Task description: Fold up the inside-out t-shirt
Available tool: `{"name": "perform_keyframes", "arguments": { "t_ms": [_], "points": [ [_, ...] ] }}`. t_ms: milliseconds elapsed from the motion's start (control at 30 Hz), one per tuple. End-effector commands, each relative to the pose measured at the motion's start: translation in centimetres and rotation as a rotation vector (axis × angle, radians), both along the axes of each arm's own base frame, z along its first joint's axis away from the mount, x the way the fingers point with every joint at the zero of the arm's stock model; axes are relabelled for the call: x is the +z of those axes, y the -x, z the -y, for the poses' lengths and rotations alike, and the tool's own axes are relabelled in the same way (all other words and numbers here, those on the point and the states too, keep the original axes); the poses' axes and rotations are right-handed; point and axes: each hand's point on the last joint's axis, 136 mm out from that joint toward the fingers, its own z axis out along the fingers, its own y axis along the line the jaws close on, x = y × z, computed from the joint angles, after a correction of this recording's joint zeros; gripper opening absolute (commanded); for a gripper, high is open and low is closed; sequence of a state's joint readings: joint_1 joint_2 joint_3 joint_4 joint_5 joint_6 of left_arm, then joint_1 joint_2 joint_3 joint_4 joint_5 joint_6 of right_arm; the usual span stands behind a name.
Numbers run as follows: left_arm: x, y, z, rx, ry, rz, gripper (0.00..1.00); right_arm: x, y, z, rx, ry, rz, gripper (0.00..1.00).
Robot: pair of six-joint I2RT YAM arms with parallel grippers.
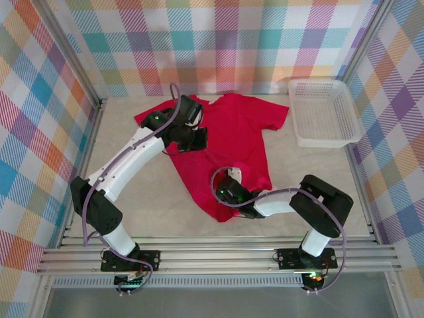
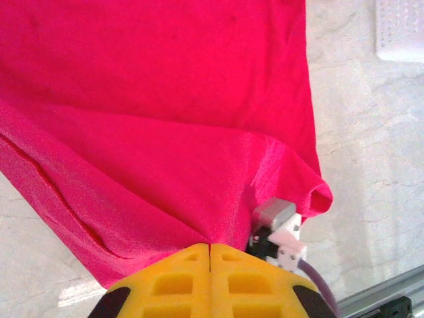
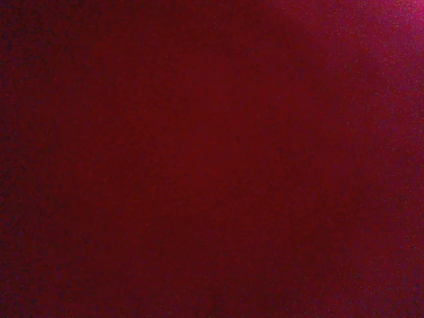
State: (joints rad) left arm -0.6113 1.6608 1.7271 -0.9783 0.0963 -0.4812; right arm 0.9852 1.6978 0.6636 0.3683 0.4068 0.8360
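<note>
The bright red t-shirt point(image 1: 238, 142) lies spread on the table, collar toward the back wall and hem toward the arms. My left gripper point(image 1: 197, 139) holds it up well above the table. In the left wrist view the yellow fingers point(image 2: 179, 278) press together, shut on a pinch of the red fabric point(image 2: 165, 119), which hangs in taut folds from them. My right gripper point(image 1: 230, 192) is at the hem's near corner, its fingers hidden by cloth. The hem point(image 2: 311, 192) lies under the right wrist's hardware point(image 2: 277, 222). Dark red cloth point(image 3: 212, 159) fills the right wrist view.
A white plastic mesh basket point(image 1: 324, 112) stands at the back right, its corner showing in the left wrist view point(image 2: 401, 30). Pale marbled tabletop point(image 1: 152, 192) surrounds the shirt. Checked walls close in the back and sides, and a metal rail point(image 1: 218, 255) runs along the near edge.
</note>
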Motion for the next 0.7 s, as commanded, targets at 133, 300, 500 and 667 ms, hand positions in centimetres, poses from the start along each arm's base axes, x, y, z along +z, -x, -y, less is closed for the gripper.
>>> {"name": "perform_keyframes", "arguments": {
  "t_ms": [133, 300, 500, 667],
  "points": [
    [2.8, 1.0, -0.8, -0.019, 0.01, 0.027, 0.0, 3.5, -4.3, -5.6, 0.052, -0.1, 0.137, 0.12],
    [3.6, 1.0, -2.3, -0.01, -0.025, 0.052, 0.0, 4.1, -4.9, -1.4, -0.002, -0.068, 0.155, 0.13],
    [3.8, 0.7, -2.6, -0.006, -0.017, 0.056, 0.0, 3.8, -5.4, 4.0, -0.064, 0.0, 0.157, 0.14],
    [3.8, 0.7, -2.3, -0.01, 0.005, 0.05, 0.0, 4.1, -7.0, 10.6, -0.276, 0.109, 0.161, 0.14]
  ]
}}
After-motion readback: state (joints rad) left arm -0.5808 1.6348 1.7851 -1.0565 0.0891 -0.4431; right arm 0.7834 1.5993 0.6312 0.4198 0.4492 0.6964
